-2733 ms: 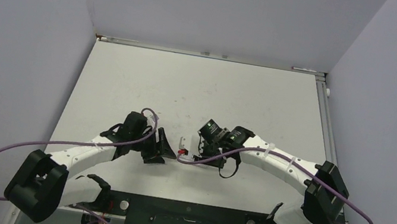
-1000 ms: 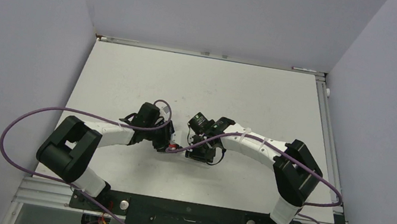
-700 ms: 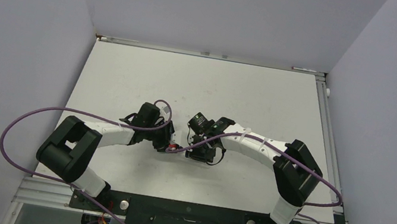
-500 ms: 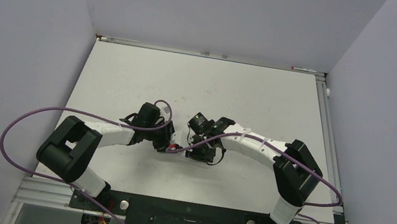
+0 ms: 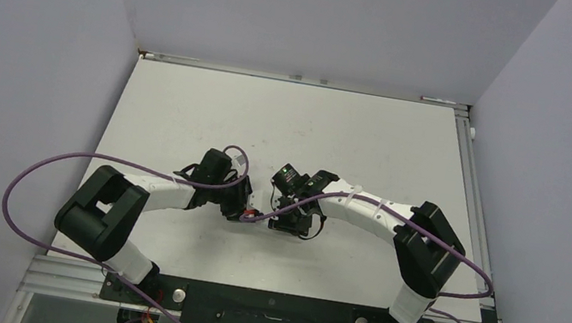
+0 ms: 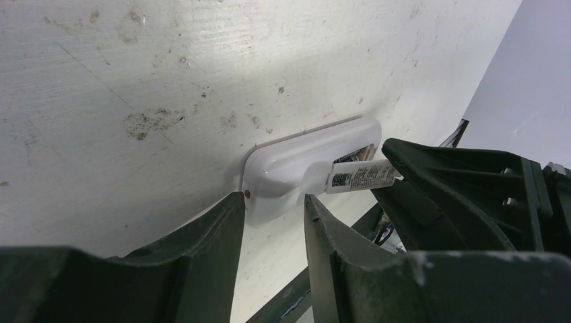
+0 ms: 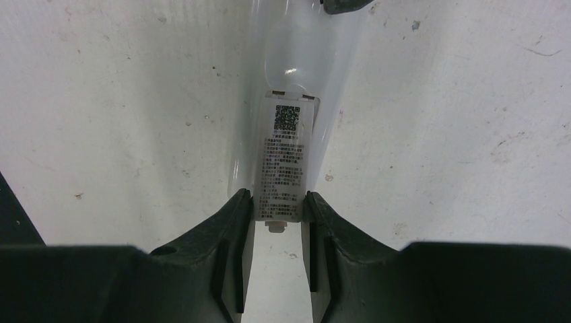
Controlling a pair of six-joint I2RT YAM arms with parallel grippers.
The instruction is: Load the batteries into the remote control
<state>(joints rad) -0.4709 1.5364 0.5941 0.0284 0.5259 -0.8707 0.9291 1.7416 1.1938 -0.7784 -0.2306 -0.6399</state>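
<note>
The white remote control [image 6: 296, 158] lies flat on the table, and it also shows in the right wrist view [image 7: 296, 40]. My left gripper [image 6: 273, 200] is shut on its near end, one finger on each side. My right gripper [image 7: 277, 200] is shut on the smaller white cover piece [image 7: 284, 158], which carries a QR-code label. The cover [image 6: 360, 176] rests tilted on the remote's back, over the slot. In the top view the two grippers meet at mid-table, left [image 5: 244, 210] and right [image 5: 279, 212]. The batteries are hidden.
The table [image 5: 288, 127] is white and scuffed, with grey walls on three sides. The purple cables [image 5: 25, 198] loop out from both arms. A black mounting rail [image 5: 267, 315] runs along the near edge.
Since 2.7 s ago both arms have lowered their grippers and closed in on the remote, the left gripper coming onto its end. Over the last second nothing has visibly moved.
</note>
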